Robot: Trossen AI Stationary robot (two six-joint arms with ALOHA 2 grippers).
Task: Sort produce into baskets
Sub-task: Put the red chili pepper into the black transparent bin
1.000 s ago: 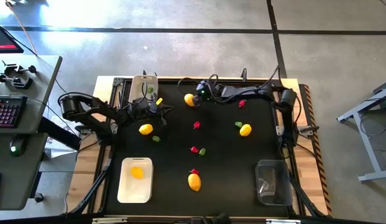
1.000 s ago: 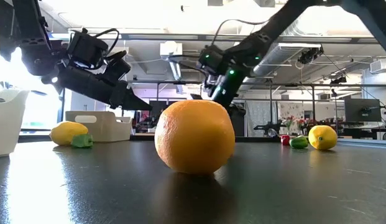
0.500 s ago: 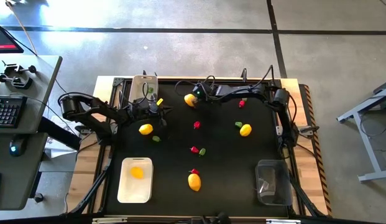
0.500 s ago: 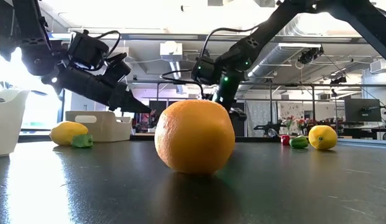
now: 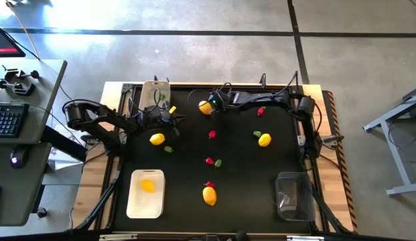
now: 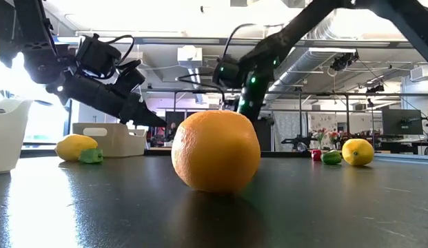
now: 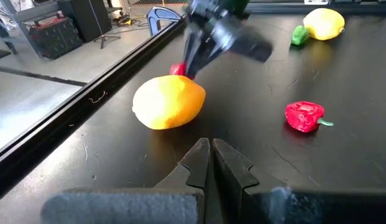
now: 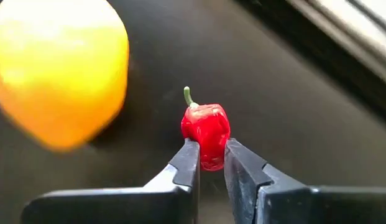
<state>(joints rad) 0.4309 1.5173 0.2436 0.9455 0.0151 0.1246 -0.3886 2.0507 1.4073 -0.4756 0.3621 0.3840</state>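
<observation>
My right gripper [image 8: 210, 149] reaches to the table's far middle [image 5: 212, 103] and is shut on a small red pepper [image 8: 206, 127], right beside a yellow lemon [image 5: 205, 107]. My left gripper [image 7: 211, 163] hovers shut at the far left [image 5: 175, 120] with nothing in it. More lemons [image 5: 157, 139] [image 5: 264, 139] [image 5: 209, 195], red pieces [image 5: 212, 134] [image 5: 260, 112] and green pieces [image 5: 169, 149] [image 5: 218, 163] lie on the black mat. A white tray [image 5: 135, 204], a beige tub [image 5: 151, 89] and a clear bin [image 5: 293, 195] stand at the edges. My right gripper pinches the red pepper by its two sides [image 8: 208, 148] between the free ends of its fingers [image 8: 188, 165]. The pepper's green stem points away from the gripper. Whether the pepper rests on the mat or is lifted, I cannot tell.
The white tray holds one orange-yellow piece [image 5: 148, 185]. The right gripper is close to the lemon at the far middle [image 7: 169, 101]. Raised rails run along the table edges [image 5: 315, 167]. A desk with a keyboard [image 5: 10, 117] stands left of the table.
My right gripper has shifted a little toward the table's right edge, uncovering more of the lemon at the far middle. The produce on the mat lies where it was.
</observation>
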